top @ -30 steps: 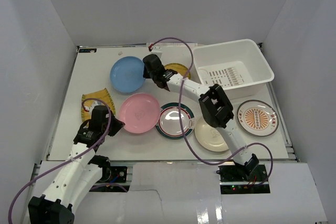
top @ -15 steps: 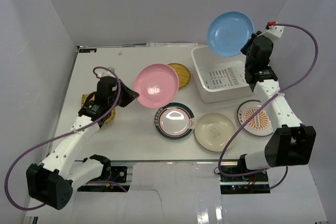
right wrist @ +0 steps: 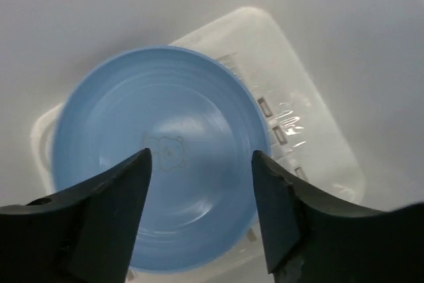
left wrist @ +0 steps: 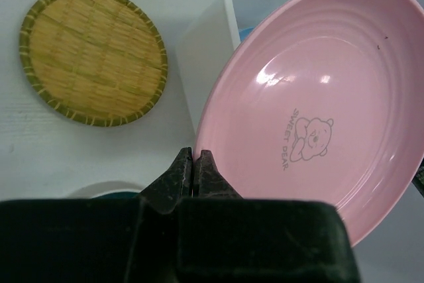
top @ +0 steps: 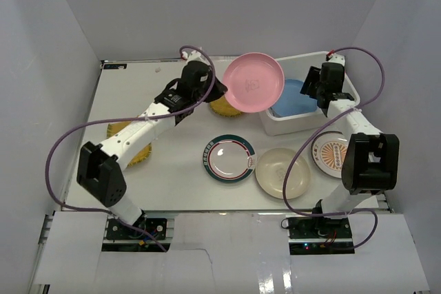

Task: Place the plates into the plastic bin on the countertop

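Left jaws clenched on the rim of the pink plate [top: 253,82], which is tilted in the air at the left wall of the plastic bin [top: 293,126]. I'd let my right arm clear, then carry it over the rim, level it and release low. Right jaws spread and empty above the blue plate [top: 293,98], which lies in the bin. Half a second back, pink was well left of the bin and blue was aloft in my right jaws.
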`<state>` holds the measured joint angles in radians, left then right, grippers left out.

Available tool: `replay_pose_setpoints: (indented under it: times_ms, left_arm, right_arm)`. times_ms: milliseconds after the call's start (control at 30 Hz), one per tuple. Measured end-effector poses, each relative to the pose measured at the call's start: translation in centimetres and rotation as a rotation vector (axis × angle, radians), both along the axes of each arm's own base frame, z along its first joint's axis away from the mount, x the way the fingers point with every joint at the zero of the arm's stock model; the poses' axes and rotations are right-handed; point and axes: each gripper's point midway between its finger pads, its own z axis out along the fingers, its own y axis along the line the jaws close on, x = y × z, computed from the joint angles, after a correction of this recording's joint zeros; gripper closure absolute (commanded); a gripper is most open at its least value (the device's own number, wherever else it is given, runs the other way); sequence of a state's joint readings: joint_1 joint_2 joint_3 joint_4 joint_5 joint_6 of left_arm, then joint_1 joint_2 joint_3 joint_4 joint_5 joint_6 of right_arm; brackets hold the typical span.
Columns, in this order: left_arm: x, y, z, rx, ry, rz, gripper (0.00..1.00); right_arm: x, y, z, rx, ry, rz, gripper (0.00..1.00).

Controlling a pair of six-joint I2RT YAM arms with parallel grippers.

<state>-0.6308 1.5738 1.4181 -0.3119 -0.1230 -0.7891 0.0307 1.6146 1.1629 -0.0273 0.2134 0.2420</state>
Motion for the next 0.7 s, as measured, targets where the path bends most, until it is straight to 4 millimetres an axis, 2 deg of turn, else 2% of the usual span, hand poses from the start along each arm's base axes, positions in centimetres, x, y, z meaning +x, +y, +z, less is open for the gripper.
replay_pose_setpoints:
  times_ms: [33,67,133,167,200,233,333,400,433,467,533,600,700]
  left_arm:
    - [0.6,-0.9,-0.5,0.009,0.003,-0.006,1.00]
    - [1.1,-1.7,-0.9,0.023,0.006,-0.011,1.00]
    - [2.6,-3.9,-1.6,0.037,0.006,-0.024,1.00]
    - [3.2,-5.0,-1.9,0.041,0.001,-0.030,1.00]
    - [3.7,-6.1,-2.2,0.042,-0.001,-0.040,1.00]
    - [4.0,-7.0,-2.7,0.048,0.003,-0.049,1.00]
    - [4.7,-10.3,-3.6,0.056,-0.006,-0.081,1.00]
    - [5.1,-12.3,-4.1,0.063,-0.013,-0.102,1.00]
    - [5.4,-13.5,-4.2,0.060,-0.024,-0.112,1.00]
    - [5.6,-14.3,-4.3,0.057,-0.033,-0.117,1.00]
    - [6.2,-16.1,-4.6,0.062,-0.048,-0.129,1.00]
    - [6.8,-17.6,-5.1,0.066,-0.060,-0.136,1.00]
    - [7.5,-19.1,-6.2,0.071,-0.068,-0.142,0.65]
  right_arm:
    - [0.0,0.2,-0.2,0.015,0.005,0.011,0.15]
    - [-0.1,0.2,-0.3,0.035,0.012,0.018,0.15]
    - [-0.1,-0.4,0.2,0.065,0.013,0.015,0.17]
    - [-0.1,-1.0,0.8,0.082,0.003,0.001,0.22]
    - [-0.2,-1.7,1.6,0.099,-0.011,-0.013,0.30]
    - [-0.3,-2.6,2.6,0.115,-0.033,-0.036,0.48]
    - [-2.1,-5.3,7.4,0.169,-0.141,-0.111,0.80]
    - [-3.8,-6.8,11.4,0.194,-0.245,-0.157,0.82]
    - [-4.9,-7.1,13.7,0.202,-0.310,-0.168,0.82]
    - [-5.8,-7.1,15.1,0.210,-0.351,-0.170,0.82]
    - [-7.4,-6.1,18.2,0.226,-0.439,-0.130,0.80]
    - [-8.4,-4.8,20.1,0.246,-0.488,-0.074,0.75]
    - [-8.8,-2.9,20.6,0.282,-0.495,0.021,0.68]
